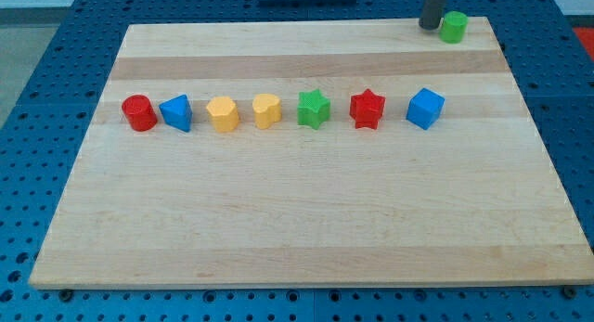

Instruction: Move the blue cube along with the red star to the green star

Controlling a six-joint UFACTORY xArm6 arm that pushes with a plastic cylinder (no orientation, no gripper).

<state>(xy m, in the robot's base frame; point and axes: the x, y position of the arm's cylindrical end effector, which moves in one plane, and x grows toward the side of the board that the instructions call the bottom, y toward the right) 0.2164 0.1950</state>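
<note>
The blue cube sits at the right end of a row of blocks across the wooden board. The red star is just to its left, a small gap apart. The green star is left of the red star, also a small gap apart. My tip is at the view's top right, near the board's far edge, far above the row. It stands right beside a green cylinder, on its left.
Left of the green star in the same row are a yellow heart, a yellow hexagon, a blue triangle and a red cylinder. Blue perforated table surrounds the board.
</note>
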